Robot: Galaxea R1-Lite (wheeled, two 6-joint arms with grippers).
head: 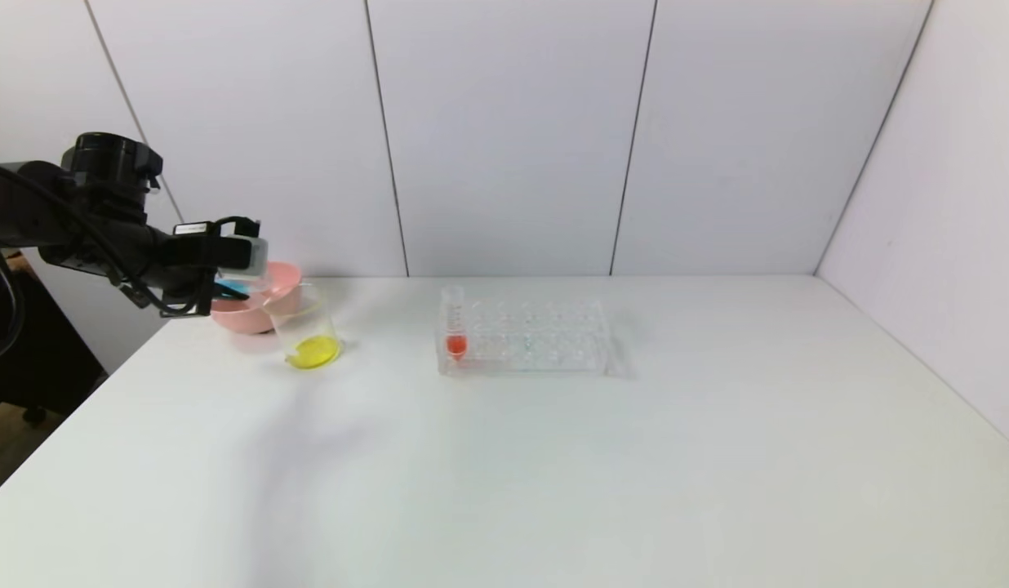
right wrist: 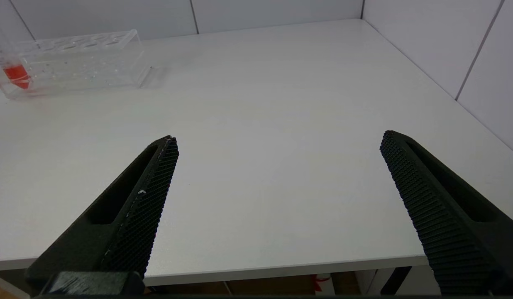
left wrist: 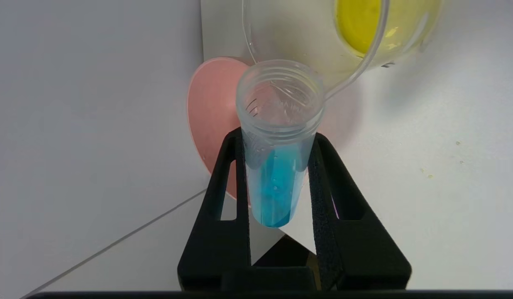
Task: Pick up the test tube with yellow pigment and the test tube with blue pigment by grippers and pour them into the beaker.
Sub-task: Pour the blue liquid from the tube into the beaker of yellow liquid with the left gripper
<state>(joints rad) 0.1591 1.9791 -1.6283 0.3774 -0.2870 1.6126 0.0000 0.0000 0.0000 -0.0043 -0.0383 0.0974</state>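
My left gripper [head: 242,287] is shut on the test tube with blue pigment [head: 231,287], held tilted at the far left of the table. In the left wrist view the fingers [left wrist: 223,174] clamp the tube [left wrist: 277,187] on both sides. Blue liquid sits in its rounded tip, and its open mouth is close to the beaker's rim [left wrist: 364,62]. The beaker [head: 306,331] holds yellow liquid at its bottom. The test tube with yellow pigment is out of view. My right gripper [right wrist: 279,143] is open and empty above the table's near edge.
A pink bowl [head: 242,317] stands right behind the beaker and also shows in the left wrist view [left wrist: 211,116]. A clear tube rack [head: 537,339] in the middle of the table holds a red-tipped tube [head: 455,331] at its left end. Walls close in at the back and right.
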